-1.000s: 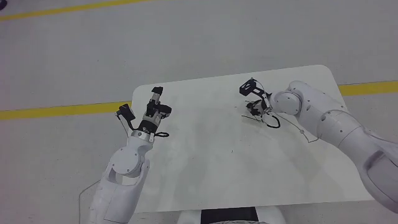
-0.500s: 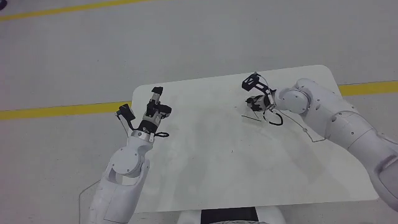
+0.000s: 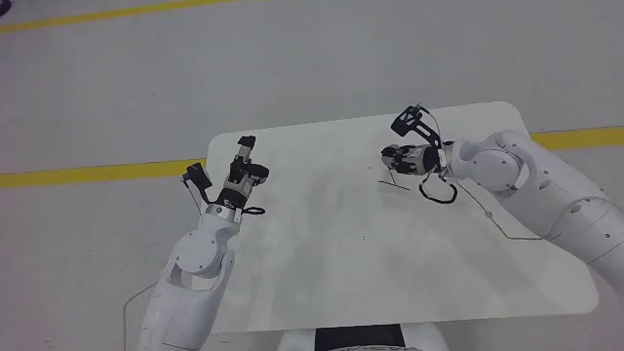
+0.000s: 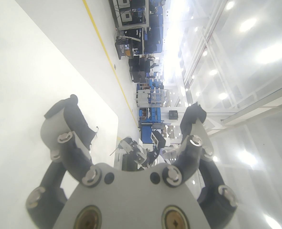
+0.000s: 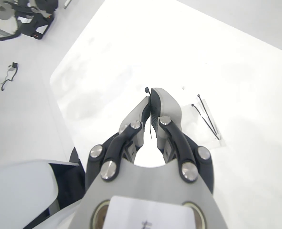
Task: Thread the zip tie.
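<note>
You are pinching the black zip tie [image 5: 147,90] in the fully closed right gripper [image 5: 151,95] over the table's [image 5: 155,36] far right, so keep its head exposed while the left gripper [image 4: 132,106] is hanging wide open, empty.

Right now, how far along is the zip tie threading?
Done: the right gripper is shut on one zip tie, its head poking out in front. In hand: nothing beyond that hold; the left gripper is open and empty near the opposite edge of the table. Left: the tail is not through the head, and no loop shows. Two spare ties lie on the table.
</note>
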Robot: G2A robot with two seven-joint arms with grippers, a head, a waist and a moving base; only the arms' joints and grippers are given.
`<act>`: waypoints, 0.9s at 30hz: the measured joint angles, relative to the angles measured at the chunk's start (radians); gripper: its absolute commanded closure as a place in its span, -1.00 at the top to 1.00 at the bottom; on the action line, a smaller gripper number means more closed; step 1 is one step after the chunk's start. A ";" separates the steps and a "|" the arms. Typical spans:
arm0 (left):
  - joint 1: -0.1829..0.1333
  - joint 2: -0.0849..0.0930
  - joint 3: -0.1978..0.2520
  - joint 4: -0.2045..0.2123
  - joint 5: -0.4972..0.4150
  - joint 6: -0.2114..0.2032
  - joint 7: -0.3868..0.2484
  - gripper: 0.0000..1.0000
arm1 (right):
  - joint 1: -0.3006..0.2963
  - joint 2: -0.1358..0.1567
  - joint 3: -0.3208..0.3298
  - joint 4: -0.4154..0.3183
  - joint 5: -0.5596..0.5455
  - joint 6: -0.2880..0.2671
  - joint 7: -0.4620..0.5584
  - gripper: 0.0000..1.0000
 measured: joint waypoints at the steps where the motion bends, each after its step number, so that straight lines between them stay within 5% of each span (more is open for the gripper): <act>1: 0.000 0.000 0.000 0.000 0.000 0.000 0.000 1.00 | -0.007 0.012 0.003 -0.021 0.018 0.000 0.001 -1.00; 14: 0.000 0.000 0.000 0.000 0.000 0.000 0.000 1.00 | -0.004 0.105 -0.051 -0.216 0.171 0.000 0.015 -1.00; 27: 0.000 0.000 0.000 0.000 0.000 0.000 0.000 1.00 | 0.034 0.119 -0.076 -0.243 0.316 0.000 0.088 -1.00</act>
